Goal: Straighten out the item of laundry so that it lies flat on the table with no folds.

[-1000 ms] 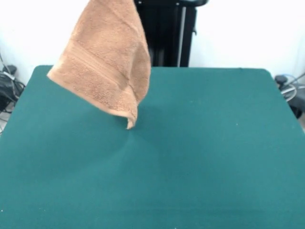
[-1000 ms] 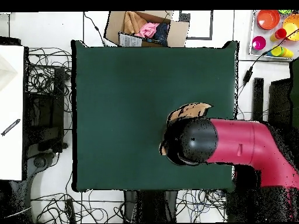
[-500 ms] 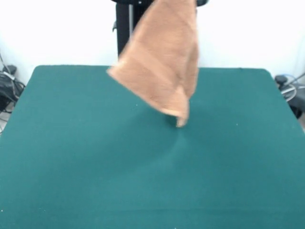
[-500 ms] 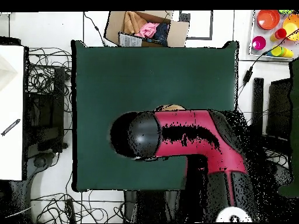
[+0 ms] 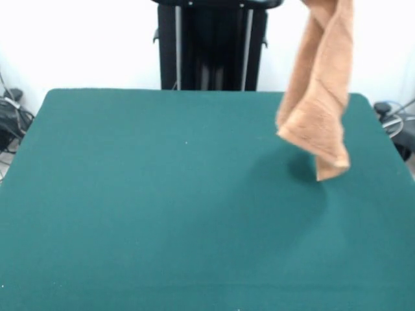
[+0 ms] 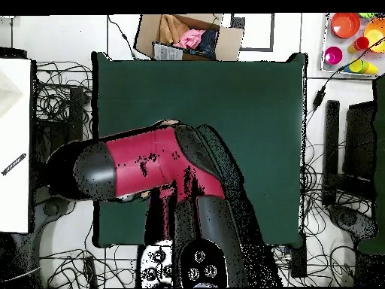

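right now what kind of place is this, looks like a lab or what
Most likely a robotics lab or test cell: a red and black arm dangles a towel over a green felt table, with tangled cables all round on the floor.

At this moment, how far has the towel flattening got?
Nothing is finished yet. The towel hangs bunched and twisted in the air over one end of the green table, its top running out of the front view, so the gripper holding it is unseen. The arm covers it from overhead. Lowering and spreading it flat remain.
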Robot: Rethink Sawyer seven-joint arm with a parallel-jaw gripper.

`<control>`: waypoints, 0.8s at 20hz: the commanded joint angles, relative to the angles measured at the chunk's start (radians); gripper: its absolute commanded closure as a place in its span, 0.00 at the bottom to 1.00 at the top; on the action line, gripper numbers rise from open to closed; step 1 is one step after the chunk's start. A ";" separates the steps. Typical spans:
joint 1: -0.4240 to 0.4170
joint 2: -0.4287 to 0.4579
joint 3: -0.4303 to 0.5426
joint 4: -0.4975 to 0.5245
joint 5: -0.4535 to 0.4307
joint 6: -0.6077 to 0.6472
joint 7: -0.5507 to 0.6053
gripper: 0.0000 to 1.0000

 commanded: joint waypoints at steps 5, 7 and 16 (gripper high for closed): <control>-0.012 0.041 -0.087 0.079 0.098 -0.178 0.253 1.00; -0.001 0.018 -0.091 0.100 0.126 -0.177 0.253 1.00; -0.100 0.019 -0.063 0.232 0.170 -0.358 0.035 1.00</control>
